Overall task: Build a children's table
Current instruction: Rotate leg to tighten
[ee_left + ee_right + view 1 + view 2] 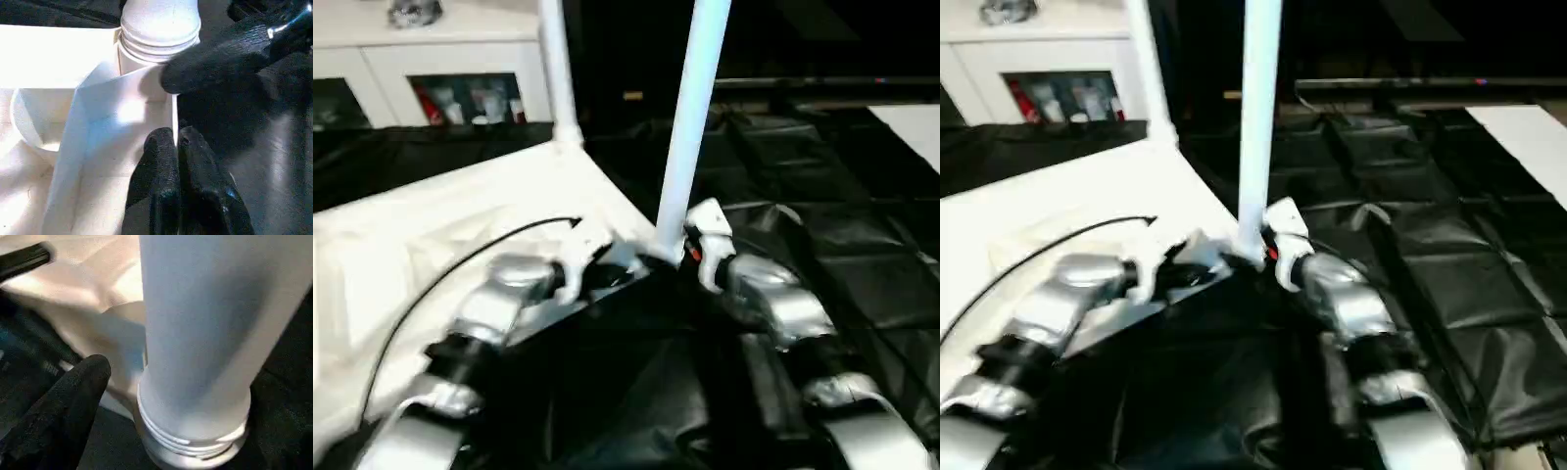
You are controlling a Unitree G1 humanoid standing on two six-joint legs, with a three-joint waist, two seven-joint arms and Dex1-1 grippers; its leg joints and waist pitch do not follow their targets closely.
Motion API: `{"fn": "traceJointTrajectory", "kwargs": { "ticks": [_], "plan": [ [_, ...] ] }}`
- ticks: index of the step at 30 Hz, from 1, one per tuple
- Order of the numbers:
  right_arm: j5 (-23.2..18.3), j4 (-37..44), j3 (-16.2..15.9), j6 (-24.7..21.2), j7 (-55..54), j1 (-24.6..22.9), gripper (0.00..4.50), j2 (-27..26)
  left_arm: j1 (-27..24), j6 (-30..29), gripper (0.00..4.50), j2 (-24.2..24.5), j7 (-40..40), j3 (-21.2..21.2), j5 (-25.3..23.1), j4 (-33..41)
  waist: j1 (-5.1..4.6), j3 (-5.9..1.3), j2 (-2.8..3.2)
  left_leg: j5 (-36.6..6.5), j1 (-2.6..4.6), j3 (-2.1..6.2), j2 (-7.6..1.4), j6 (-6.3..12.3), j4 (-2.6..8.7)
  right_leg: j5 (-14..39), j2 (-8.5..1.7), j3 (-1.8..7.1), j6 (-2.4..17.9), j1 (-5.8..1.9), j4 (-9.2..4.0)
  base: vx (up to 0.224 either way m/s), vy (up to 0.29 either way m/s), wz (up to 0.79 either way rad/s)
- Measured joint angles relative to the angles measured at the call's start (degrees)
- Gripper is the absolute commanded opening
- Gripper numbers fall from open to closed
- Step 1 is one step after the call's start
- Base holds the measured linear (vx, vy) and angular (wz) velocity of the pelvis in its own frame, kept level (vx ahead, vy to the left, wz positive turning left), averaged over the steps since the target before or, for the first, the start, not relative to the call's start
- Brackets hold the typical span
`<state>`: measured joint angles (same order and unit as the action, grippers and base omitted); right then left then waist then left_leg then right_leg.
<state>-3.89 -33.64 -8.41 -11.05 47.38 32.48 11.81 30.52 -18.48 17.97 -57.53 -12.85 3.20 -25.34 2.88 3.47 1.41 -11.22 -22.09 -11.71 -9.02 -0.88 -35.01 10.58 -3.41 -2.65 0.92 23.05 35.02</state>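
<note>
Left gripper jaws pinch tabletop rim | right gripper jaws wide beside leg

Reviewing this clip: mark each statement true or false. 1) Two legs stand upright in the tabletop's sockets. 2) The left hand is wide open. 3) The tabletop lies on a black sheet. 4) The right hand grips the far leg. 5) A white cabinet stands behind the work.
1) True: the near leg and the far leg both rise from corners of the tabletop.
2) False: the left hand has its fingers pressed together at the tabletop's edge wall.
3) True: the black sheet spreads beneath and beside it.
4) False: the right hand is beside the base of the near leg; whether it holds it I cannot tell.
5) True: the white cabinet stands behind.
</note>
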Motion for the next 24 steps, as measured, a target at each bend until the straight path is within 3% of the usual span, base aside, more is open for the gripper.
{"fn": "traceJointTrajectory", "kwargs": {
  "ticks": [5, 17, 21, 24],
  "plan": [
    [-0.76, 3.89, -2.11, -0.06, 8.98, -1.71, 4.45, 3.91, -3.08, -0.05, 0.0, 4.09, -7.23, -1.05, 2.4, 4.5, 0.85, 0.02, 0.03, 0.0, -0.01, 0.0, -0.03, 0.0, 0.02, 0.01, 0.0, -0.04, 0.0, 0.02, 0.01, 0.0, 0.0, 0.0],
    [-2.48, 5.99, -2.28, -1.22, 11.81, -2.82, 3.43, 4.08, -4.19, -0.39, 0.0, 5.8, -9.94, -1.44, 3.22, 6.41, 1.18, 0.04, 0.01, 0.0, -0.04, 0.0, -0.03, 0.0, -0.05, -0.01, 0.0, -0.02, 0.01, -0.02, 0.02, 0.0, 0.0, 0.0],
    [-2.07, 4.67, -1.07, -0.72, 6.48, -2.88, 2.99, 1.52, -3.81, -0.48, 0.0, 4.68, -7.01, -1.11, 2.69, 5.74, 0.84, 0.04, 0.0, 0.0, -0.02, 0.0, -0.03, 0.0, -0.06, -0.01, 0.0, -0.01, 0.02, -0.03, 0.02, 0.0, 0.0, 0.0],
    [-0.75, 0.19, 1.45, -0.15, -3.29, -0.75, 2.88, -2.11, -1.86, -0.55, 0.0, 1.86, -1.83, -0.6, 1.23, 3.01, 0.17, 0.04, 0.01, 0.01, -0.02, 0.0, -0.02, -0.02, -0.08, -0.04, 0.0, 0.01, 0.06, -0.01, 0.05, 0.0, 0.0, 0.0]
  ]
}}
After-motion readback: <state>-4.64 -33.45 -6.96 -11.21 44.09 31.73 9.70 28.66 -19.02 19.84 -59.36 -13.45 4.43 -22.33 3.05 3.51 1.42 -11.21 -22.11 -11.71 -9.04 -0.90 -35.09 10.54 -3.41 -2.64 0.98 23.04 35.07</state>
